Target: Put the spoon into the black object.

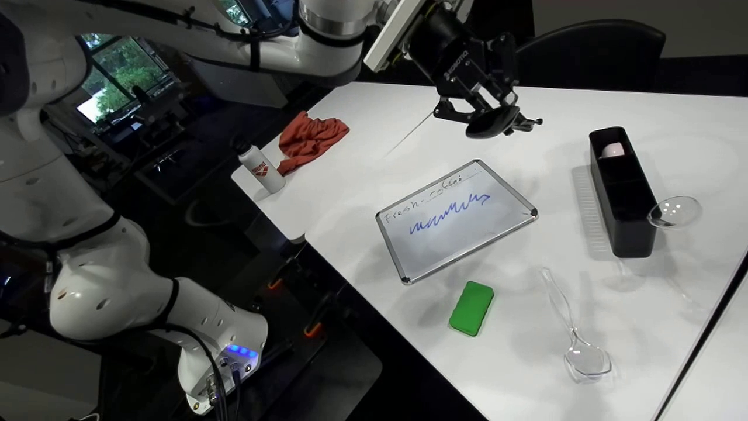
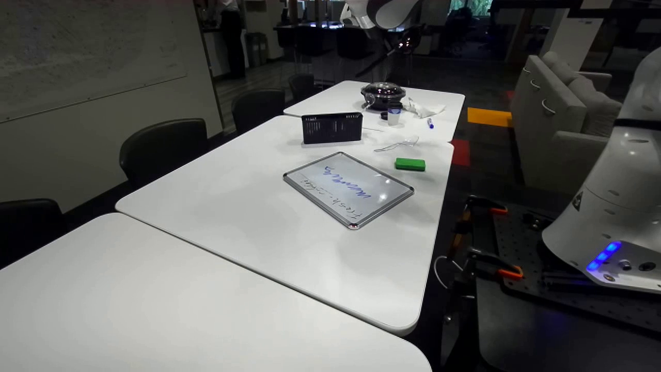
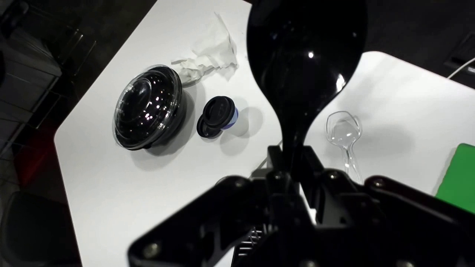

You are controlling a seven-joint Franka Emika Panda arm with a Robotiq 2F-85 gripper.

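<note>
one glossy rounded spoon [image 3: 306, 55] in gripper [image 3: 293, 161]

The spoon [image 3: 308, 55] is solid black, as is the hand [image 3: 293, 159], which carries pale lettering. The box [image 1: 635, 240] is black too, its side patterned with narrow slits. The bench [image 1: 666, 345] is plain white. The whiteboard [image 1: 459, 231], grey-edged with black corners, bears black writing and a blue zigzag. The block [image 1: 471, 309] is bright green, the cloth [image 1: 310, 140] rust red, and the bottle [image 1: 262, 168] white with a red mark. The arm [image 1: 111, 286] is white with blue lights [image 1: 242, 351].
</note>
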